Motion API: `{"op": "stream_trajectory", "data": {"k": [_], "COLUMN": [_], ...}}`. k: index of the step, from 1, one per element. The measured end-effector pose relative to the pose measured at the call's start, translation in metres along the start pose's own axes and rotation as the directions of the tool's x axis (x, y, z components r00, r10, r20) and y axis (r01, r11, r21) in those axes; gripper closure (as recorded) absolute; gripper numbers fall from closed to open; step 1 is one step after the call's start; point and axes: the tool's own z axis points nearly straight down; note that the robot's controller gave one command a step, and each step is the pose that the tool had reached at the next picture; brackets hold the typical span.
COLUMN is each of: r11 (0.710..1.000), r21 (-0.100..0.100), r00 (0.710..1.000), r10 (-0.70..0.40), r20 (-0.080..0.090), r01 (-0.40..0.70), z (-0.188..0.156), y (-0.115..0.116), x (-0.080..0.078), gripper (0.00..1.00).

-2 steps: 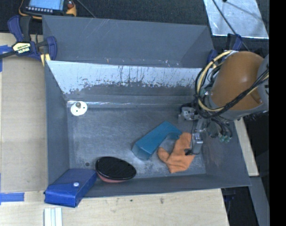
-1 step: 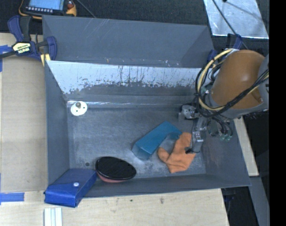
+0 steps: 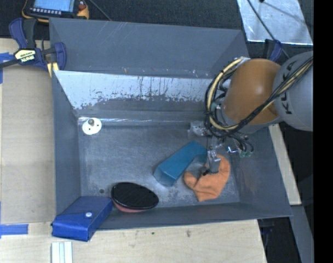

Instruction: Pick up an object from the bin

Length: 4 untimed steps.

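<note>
My gripper [image 3: 212, 165] reaches down at the right side of the bin floor, its tip resting on the upper edge of a crumpled orange cloth [image 3: 210, 184]. Just left of the fingers lies a blue rectangular block [image 3: 178, 163], tilted, its right end close to the gripper. Nothing shows between the fingers, and their spacing is hidden by the wrist above them.
A black oval brush with a reddish base [image 3: 134, 196] lies near the front wall. A blue box [image 3: 82, 218] leans in the front left corner. A small white round piece [image 3: 91, 126] sits at the back left. The arm's orange dome hangs over the right wall.
</note>
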Motion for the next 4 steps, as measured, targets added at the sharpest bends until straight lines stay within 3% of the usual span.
{"op": "stream_trajectory", "data": {"k": [1,2,3,4], "r11": [0.991,0.996,0.989,0.992], "r21": [-0.007,-0.005,-0.006,-0.007], "r00": [0.991,0.996,0.989,0.992], "r10": [-0.132,-0.089,-0.145,-0.126], "r20": [-0.01,-0.006,-0.008,-0.007], "r01": [0.132,0.089,0.145,0.126], "z": [0.018,-0.002,0.028,0.026], "y": [0.013,0.034,0.045,0.037], "x": [-0.01,-0.011,-0.013,-0.011], "gripper": [0.0,0.0,0.0,1.0]}}
